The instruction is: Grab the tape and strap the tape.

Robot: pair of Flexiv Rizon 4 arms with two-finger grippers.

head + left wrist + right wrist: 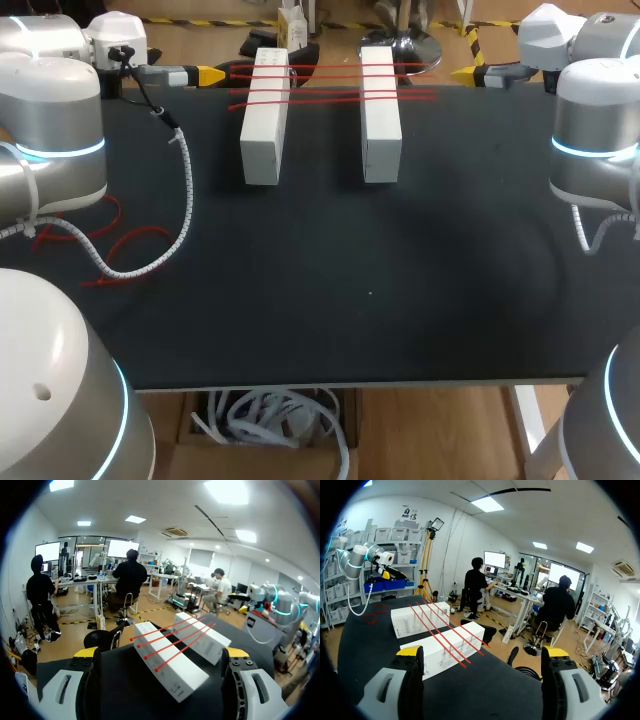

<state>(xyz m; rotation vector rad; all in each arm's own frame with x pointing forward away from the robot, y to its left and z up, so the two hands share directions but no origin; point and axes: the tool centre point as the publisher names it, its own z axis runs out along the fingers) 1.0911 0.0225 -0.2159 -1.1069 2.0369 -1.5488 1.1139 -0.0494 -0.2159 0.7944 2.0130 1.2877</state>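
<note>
Two long white boxes stand side by side on the far half of the table, parallel and apart, with a bare lane between them: left box [265,120], right box [380,115]. Nothing lies between either gripper and the boxes.

A white spiral cable [185,200] hangs from the left arm and sags over the left part of the table. Under and beside it lie thin red loops [135,245], flat on the surface and well apart from the boxes.

The table [350,290] is covered in matt black. Its near half is bare cloth.

The left gripper [208,75] is at the far left edge of the table, pointing along that edge toward the left box. Its fingers are spread wide with nothing between them, and from its wrist the boxes lie ahead. The right gripper [470,73] is at the far right edge, facing inward toward the right box, with its fingers likewise wide apart and holding nothing.

The red tape [325,85] shows as four thin strands stretched across the tops of both boxes at their far ends. They bridge the lane and run roughly parallel with a slight fan. On the left the strands reach just past the left box's outer side, toward the left gripper, and on the right they run a little past the right box. The strands look taut and straight. Whether their ends are fixed to anything cannot be seen.
</note>
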